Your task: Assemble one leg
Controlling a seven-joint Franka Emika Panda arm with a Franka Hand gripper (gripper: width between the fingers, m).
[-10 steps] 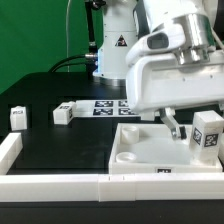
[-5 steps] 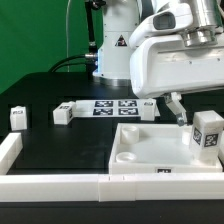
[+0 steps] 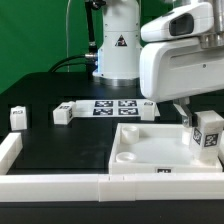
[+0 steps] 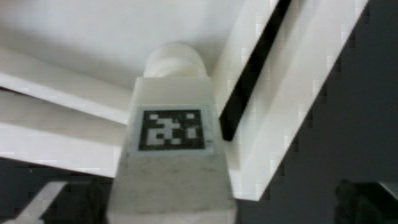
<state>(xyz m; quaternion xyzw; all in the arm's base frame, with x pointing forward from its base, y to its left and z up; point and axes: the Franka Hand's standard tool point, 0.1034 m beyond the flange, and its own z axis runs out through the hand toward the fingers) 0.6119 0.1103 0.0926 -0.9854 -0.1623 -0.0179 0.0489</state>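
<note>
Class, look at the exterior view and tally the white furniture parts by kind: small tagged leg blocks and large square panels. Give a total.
Leg blocks: 4 (leg block, second, third, fourth)
Square panel: 1
Total: 5

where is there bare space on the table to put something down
Widest free patch: black table between the front border rail, the square panel and the two loose legs. The panel's middle is also bare. Crowded: the exterior view's right, where the arm hangs over a standing leg, and around the marker board.
</note>
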